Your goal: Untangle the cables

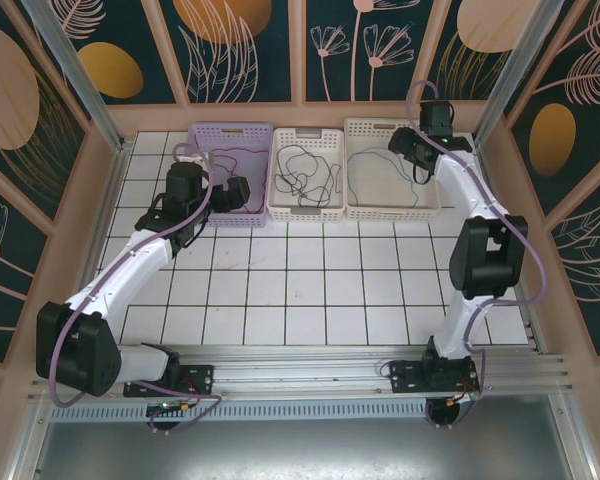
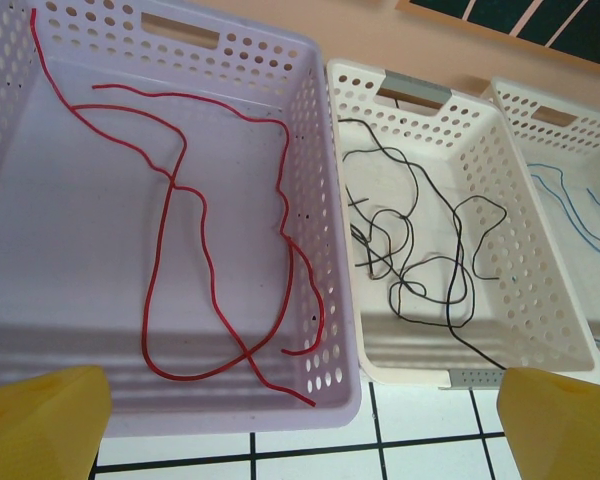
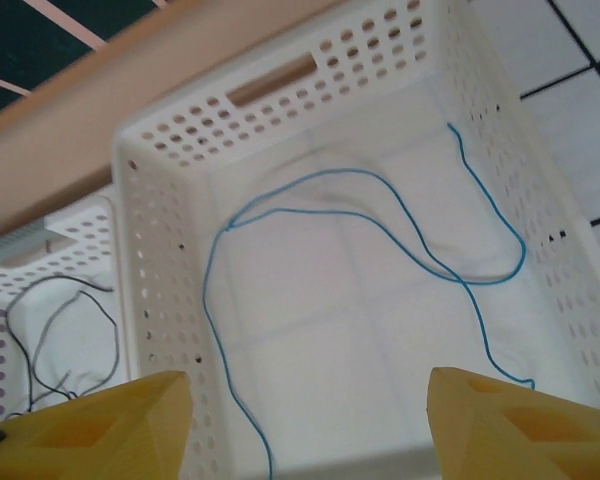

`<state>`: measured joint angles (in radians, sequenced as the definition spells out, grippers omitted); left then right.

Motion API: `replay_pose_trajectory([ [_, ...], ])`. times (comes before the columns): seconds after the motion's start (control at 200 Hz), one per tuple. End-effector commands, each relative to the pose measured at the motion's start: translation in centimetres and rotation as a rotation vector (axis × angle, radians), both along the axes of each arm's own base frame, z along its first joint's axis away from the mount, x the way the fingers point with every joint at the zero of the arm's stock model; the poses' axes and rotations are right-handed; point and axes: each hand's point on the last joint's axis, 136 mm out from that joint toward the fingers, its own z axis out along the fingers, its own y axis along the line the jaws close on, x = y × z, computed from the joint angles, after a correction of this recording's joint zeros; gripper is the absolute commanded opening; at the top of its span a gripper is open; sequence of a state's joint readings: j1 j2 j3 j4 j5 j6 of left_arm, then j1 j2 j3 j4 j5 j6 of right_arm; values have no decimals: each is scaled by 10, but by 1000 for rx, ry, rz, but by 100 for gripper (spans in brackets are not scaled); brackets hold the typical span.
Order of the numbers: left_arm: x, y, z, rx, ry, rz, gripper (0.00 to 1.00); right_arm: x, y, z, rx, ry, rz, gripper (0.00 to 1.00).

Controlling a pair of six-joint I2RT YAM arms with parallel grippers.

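Partly off-frame at bottom: blue cable (image 3: 228, 227).

A purple basket (image 1: 230, 128) adjoins two white baskets (image 1: 305, 212).

Two arms, left arm (image 1: 130, 265) and right arm (image 1: 460, 187): white link shells, black boxy joint housings (image 1: 80, 350). Thick purple cable (image 1: 531, 262) loops along each. Black bases (image 1: 435, 375) on aluminium rail (image 1: 310, 372). Jaws yellow, blocky, wedge-shaped tips.
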<state>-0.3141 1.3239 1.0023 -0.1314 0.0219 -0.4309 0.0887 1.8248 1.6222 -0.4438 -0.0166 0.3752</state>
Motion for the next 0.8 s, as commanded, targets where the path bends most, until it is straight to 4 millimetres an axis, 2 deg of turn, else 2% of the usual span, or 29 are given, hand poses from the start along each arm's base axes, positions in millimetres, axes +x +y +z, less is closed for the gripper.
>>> replay_pose_trajectory([
  [0.0,4,-1,11,6,-29,-6,98,-29,7,40,-19,-139,47,65],
  [0.085,5,3,12,4,-48,22,99,-52,5,62,-47,-280,60,66],
  [0.17,6,12,17,12,-89,69,99,-74,2,69,-67,-393,83,68],
  [0.18,4,14,9,19,-77,76,99,-77,2,67,-71,-399,91,68],
  [0.205,3,17,7,26,-84,87,99,-83,4,68,-76,-435,108,70],
  [0.23,3,20,5,33,-91,101,98,-88,5,66,-89,-460,123,76],
  [0.255,3,23,4,43,-99,113,99,-94,6,66,-106,-489,137,86],
  [0.325,2,32,3,80,-126,149,98,-107,6,55,-170,-539,154,99],
  [0.365,0,37,3,98,-146,167,98,-113,1,48,-207,-549,141,99],
  [0.435,-2,46,5,127,-196,199,99,-116,-18,32,-262,-517,64,99],
  [0.51,-7,55,-3,155,-224,229,99,-119,-40,16,-271,-475,-16,99],
  [0.641,-11,57,-17,177,-236,218,98,-127,-75,-11,-280,-459,-156,99],
  [0.721,-10,59,-25,203,-225,222,98,-128,-87,-27,-266,-428,-206,99],
  [0.796,-9,67,-31,235,-214,260,99,-127,-90,-31,-266,-447,-223,99],
])
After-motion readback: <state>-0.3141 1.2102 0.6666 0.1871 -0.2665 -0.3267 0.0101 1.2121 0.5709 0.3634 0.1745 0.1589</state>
